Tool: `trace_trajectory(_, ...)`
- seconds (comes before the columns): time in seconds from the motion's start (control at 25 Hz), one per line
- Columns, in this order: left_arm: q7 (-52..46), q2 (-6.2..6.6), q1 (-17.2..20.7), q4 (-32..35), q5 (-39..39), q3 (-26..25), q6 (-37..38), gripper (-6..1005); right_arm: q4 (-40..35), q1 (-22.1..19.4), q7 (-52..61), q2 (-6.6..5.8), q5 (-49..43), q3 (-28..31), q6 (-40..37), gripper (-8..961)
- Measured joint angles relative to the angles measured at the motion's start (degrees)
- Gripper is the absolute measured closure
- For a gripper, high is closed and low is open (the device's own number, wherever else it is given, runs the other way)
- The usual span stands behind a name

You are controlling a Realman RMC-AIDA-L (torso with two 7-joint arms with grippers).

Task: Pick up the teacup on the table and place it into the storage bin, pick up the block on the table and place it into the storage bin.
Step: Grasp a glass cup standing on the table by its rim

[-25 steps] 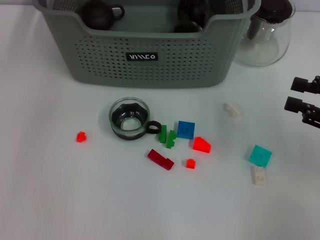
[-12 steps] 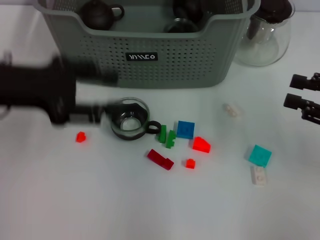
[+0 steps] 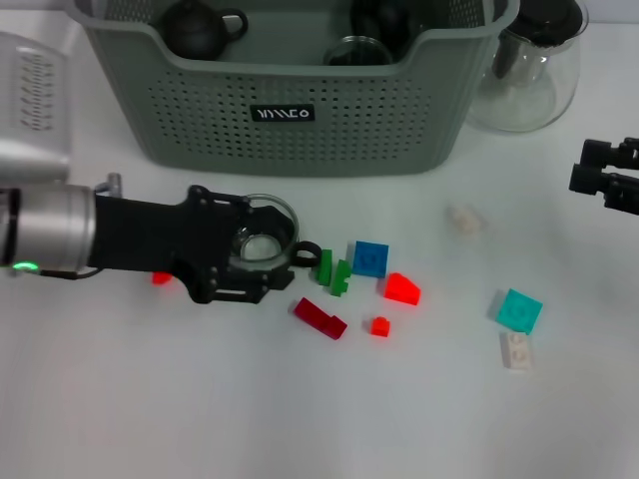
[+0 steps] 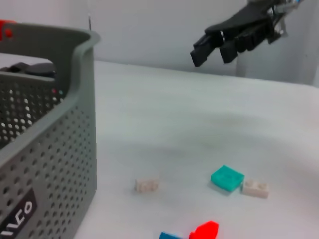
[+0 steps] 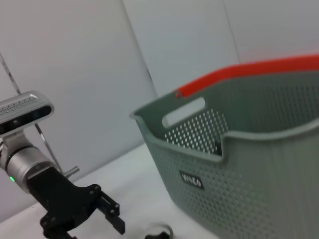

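Glass, clear with a dark base and a small black loop handle, makes up the teacup (image 3: 259, 240); it is probably light, rigid, slick and breakable. It stands upright on the white surface (image 3: 200, 399) just in front of the storage bin (image 3: 300, 110). A hold across the rim looks safest, since the handle is a thin target and too hard a squeeze risks the glass.

The left claw (image 3: 255, 261) reaches in from the left with its fingers spread on either side of the cup, not pressed against it as far as the head view shows. Partly hidden behind that arm lies one small red piece (image 3: 160, 277).

Right of the cup the blocks are small, hard plastic, light and flat, so each calls for a low pinch across its sides. Counted left to right beyond the cup: one dark red bar (image 3: 319, 318), two green pieces (image 3: 333, 271), one blue square (image 3: 370, 258), one small red stud (image 3: 379, 326), one red wedge (image 3: 402, 289), one pale block (image 3: 462, 220), one teal square (image 3: 520, 310) and one cream block (image 3: 516, 350). That is ten with the hidden one.

One bin, one clear glass jug (image 3: 529, 70) beside it. The right claw (image 3: 605, 181) waits at the far right, fingers apart.
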Motion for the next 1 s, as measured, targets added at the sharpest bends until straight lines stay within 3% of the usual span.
trace_trajectory(0.4, -0.27, 0.10, 0.41, -2.52, 1.54, 8.58, -10.48, 356, -0.02, 1.09, 1.31, -0.58, -1.15, -0.02, 0.05, 464)
trace_trajectory(0.84, -0.90, 0.20, 0.60, -3.07, 4.18, 10.29, -7.80, 373, -0.02, 1.10, 1.11, -0.58, -1.16, -0.02, -0.17, 464)
trace_trajectory(1.0, -0.90, -0.01, 0.55, -3.14, 4.21, 10.70, -10.27, 389, -0.02, 1.10, 1.00, -0.58, -1.16, -0.02, -0.24, 464)
